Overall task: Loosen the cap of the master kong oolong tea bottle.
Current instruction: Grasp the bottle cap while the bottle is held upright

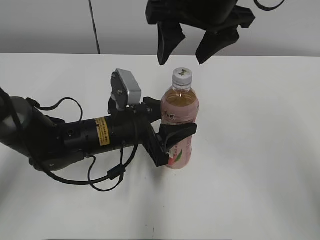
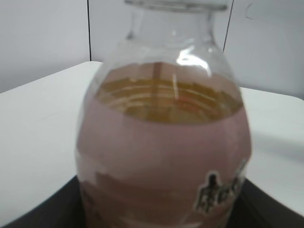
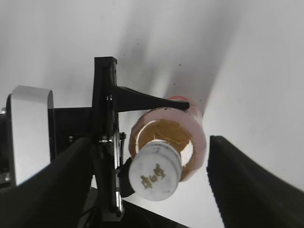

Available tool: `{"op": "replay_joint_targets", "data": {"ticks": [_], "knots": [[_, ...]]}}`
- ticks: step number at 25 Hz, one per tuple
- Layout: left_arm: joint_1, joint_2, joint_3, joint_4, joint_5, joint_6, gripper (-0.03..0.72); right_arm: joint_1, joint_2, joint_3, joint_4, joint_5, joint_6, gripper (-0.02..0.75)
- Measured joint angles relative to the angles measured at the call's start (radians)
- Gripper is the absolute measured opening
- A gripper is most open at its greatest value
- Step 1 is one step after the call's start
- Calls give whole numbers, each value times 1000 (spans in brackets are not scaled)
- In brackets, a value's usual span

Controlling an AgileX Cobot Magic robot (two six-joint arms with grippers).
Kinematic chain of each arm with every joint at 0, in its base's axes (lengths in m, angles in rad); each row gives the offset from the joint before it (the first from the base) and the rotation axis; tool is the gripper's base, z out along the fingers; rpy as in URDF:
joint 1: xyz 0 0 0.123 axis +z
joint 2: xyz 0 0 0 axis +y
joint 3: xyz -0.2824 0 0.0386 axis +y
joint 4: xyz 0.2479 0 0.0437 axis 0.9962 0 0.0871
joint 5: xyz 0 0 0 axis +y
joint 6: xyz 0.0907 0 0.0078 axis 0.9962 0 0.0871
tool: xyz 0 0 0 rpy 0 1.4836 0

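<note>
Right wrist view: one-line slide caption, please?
Open right gripper poised above the cap while left gripper holds the bottle.

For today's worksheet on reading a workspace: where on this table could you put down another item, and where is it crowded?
Bare table lies right of the bottle and along the front edge. Left of the bottle is crowded: the left hand clamps its label there. Directly above the cap, the right hand hangs open.

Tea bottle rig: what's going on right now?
The left gripper is clamped around the middle of the oolong tea bottle, holding it upright on the white table. The right gripper hangs open directly above the white cap, one finger on each side, not touching it. The cap is on the bottle; no twisting has begun.
</note>
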Motion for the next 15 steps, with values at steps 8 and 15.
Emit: {"op": "replay_joint_targets", "data": {"ticks": [8, 15], "knots": [[0, 0, 0, -1, 0, 0, 406, 0, 9, 0, 40, 1, 31, 531], [0, 0, 0, -1, 0, 0, 406, 0, 28, 16, 39, 1, 32, 524]]}}
